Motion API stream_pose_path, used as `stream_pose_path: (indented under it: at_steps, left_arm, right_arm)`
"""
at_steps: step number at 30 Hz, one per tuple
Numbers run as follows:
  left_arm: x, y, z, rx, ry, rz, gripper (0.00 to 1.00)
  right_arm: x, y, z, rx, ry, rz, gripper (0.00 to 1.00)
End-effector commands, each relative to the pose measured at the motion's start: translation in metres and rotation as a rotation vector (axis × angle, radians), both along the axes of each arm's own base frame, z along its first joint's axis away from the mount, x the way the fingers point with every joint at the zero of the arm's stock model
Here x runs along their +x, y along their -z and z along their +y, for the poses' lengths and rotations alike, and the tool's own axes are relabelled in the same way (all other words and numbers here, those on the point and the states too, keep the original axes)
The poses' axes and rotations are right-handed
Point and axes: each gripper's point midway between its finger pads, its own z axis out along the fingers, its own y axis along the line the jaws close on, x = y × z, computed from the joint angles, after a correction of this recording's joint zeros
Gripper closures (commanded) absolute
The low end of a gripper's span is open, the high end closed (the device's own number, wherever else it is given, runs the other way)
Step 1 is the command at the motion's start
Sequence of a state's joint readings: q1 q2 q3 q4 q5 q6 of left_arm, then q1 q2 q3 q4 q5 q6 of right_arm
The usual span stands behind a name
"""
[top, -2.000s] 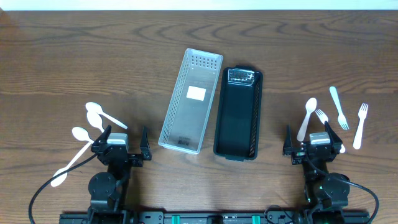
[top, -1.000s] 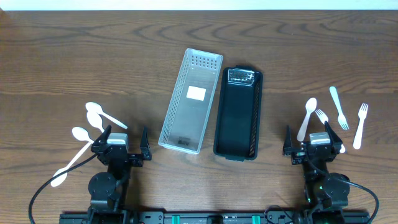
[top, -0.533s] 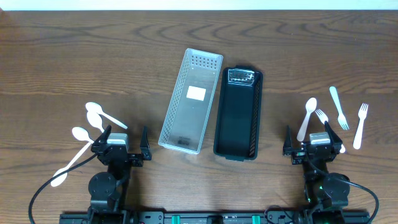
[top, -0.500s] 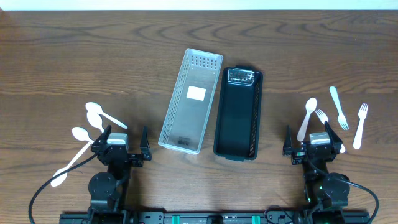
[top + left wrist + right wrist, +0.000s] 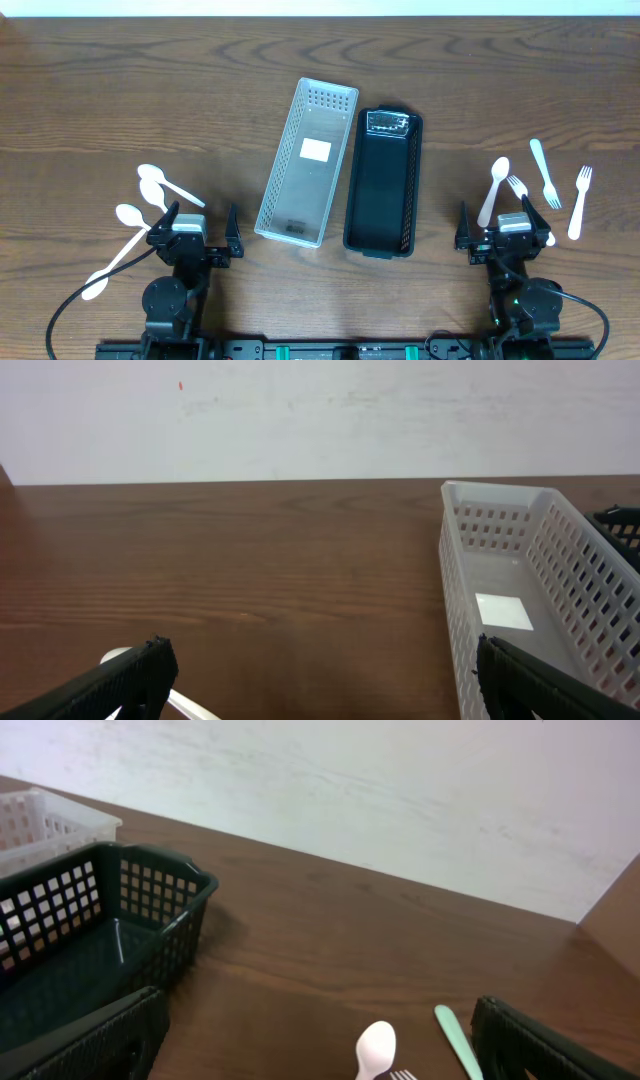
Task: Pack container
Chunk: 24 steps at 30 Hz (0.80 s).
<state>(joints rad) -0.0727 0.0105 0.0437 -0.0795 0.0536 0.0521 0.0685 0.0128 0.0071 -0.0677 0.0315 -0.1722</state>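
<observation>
Left end effector (image 5: 197, 222) and right end effector (image 5: 498, 222) sit open at the bench's (image 5: 100, 80) near edge. White basket (image 5: 305, 163) and black basket (image 5: 383, 185) lie side by side at centre, white spoons (image 5: 130, 214) left, white cutlery (image 5: 579, 205) right.

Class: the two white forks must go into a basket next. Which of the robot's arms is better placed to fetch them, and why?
Right. The forks lie just beside the open right gripper; the left gripper, also open, sits beyond the white basket and black basket, near the spoons.
</observation>
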Motion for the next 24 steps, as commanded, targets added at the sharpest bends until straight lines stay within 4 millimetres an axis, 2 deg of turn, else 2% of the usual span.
stream_pose_path:
  at_steps: [1,4,6,8,10,14,17,21,24]
  left_arm:
    - [-0.001,0.015,-0.002,-0.058,0.005,0.045,0.02]
    - [-0.001,0.013,-0.006,-0.121,0.017,0.049,0.02]
    - [-0.005,0.001,-0.021,-0.173,0.1,0.045,0.02]
    - [-0.008,-0.015,-0.03,-0.208,0.152,0.045,0.02]
    - [-0.012,-0.036,-0.032,-0.214,0.161,0.055,0.02]
    - [-0.016,-0.077,-0.031,-0.211,0.152,0.133,0.02]
    - [-0.013,-0.099,-0.031,-0.2,0.14,0.262,0.02]
    - [-0.006,-0.106,-0.031,-0.196,0.112,0.488,0.02]
    - [-0.004,-0.099,-0.03,-0.109,0.124,0.663,0.02]
  right_arm:
    - [0.0,0.002,0.002,0.135,-0.003,0.013,0.01]
    - [0.0,0.002,0.002,0.292,0.008,0.019,0.01]
    - [-0.001,0.0,0.013,0.326,-0.054,0.026,0.01]
    - [-0.003,-0.005,0.028,0.331,-0.147,0.026,0.01]
    - [-0.006,-0.013,0.035,0.338,-0.186,0.032,0.01]
    - [-0.009,-0.039,0.039,0.347,-0.203,0.074,0.01]
    - [-0.007,-0.057,0.039,0.35,-0.187,0.165,0.01]
    - [0.001,-0.069,0.039,0.356,-0.153,0.349,0.01]
    - [0.007,-0.063,0.04,0.327,-0.124,0.552,0.01]
